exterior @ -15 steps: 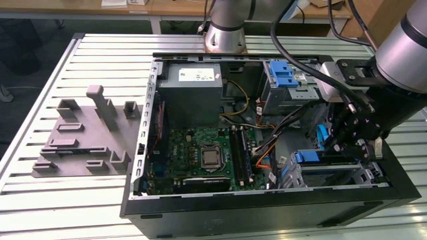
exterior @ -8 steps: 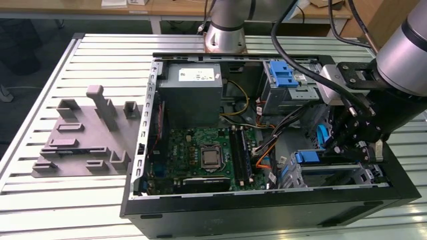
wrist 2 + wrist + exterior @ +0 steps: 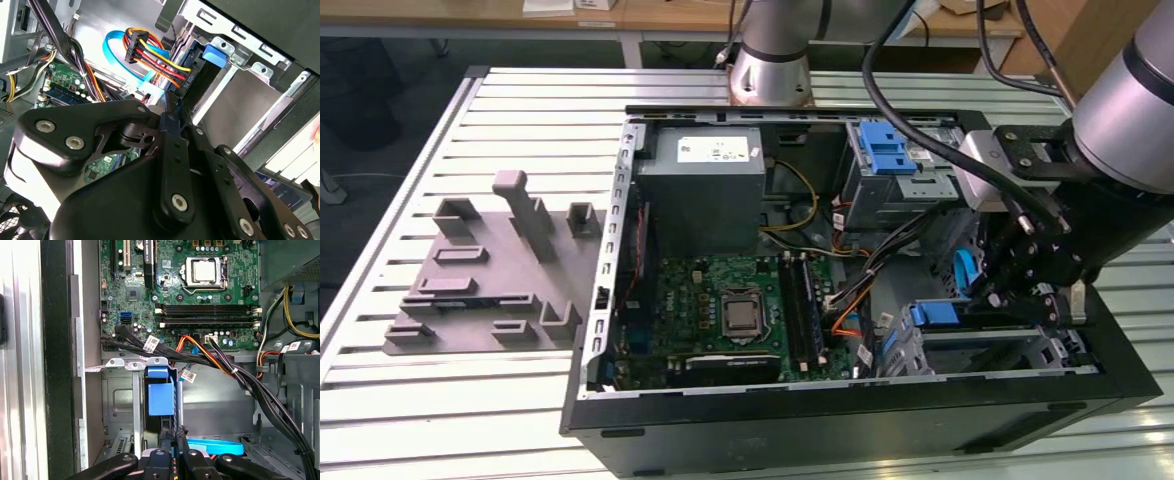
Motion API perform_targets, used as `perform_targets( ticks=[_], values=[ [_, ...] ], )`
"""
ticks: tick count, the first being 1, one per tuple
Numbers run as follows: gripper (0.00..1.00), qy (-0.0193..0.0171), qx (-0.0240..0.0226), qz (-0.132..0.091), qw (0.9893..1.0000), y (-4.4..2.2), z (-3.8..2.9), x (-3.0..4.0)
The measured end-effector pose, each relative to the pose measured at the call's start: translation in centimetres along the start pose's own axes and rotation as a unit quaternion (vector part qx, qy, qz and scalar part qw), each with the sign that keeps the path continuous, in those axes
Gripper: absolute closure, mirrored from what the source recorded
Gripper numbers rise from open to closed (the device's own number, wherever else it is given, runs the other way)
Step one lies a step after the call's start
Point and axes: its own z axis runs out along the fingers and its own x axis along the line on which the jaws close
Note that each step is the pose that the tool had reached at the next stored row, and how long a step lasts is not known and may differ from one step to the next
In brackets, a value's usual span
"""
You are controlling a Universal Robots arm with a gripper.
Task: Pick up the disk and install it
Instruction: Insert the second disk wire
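The disk (image 3: 161,397) stands edge-on in a slot of the metal drive cage (image 3: 117,400) at the case's front corner, and its blue bracket faces out. In the second wrist view its blue tab (image 3: 216,54) and dark edge sit between the cage's silver walls (image 3: 250,95). My gripper (image 3: 178,436) holds the disk's edge with its black fingers (image 3: 167,125) closed on it. In the exterior view the gripper (image 3: 1017,298) is low inside the case at the right, beside the blue bracket (image 3: 937,314).
Bundled black, orange and yellow cables (image 3: 215,360) cross just past the cage, and a blue ribbon cable (image 3: 215,446) lies beside the fingers. The motherboard (image 3: 720,310), grey power-supply box (image 3: 704,185) and an upper cage with a blue latch (image 3: 887,150) crowd the case. A grey fixture (image 3: 494,270) lies on the table.
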Motion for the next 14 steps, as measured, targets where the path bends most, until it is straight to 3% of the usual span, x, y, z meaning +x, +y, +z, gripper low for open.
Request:
perform_targets(
  ticks=[2,3,14],
  values=[
    [0.83,-0.0002,0.0,0.0,1.0,0.0,0.01,0.0],
    [0.77,-0.0003,0.0,0.0,1.0,0.0,0.0,0.0],
    [0.77,-0.0001,-0.0003,0.0,1.0,0.0,-1.02,-0.06]
  ],
)
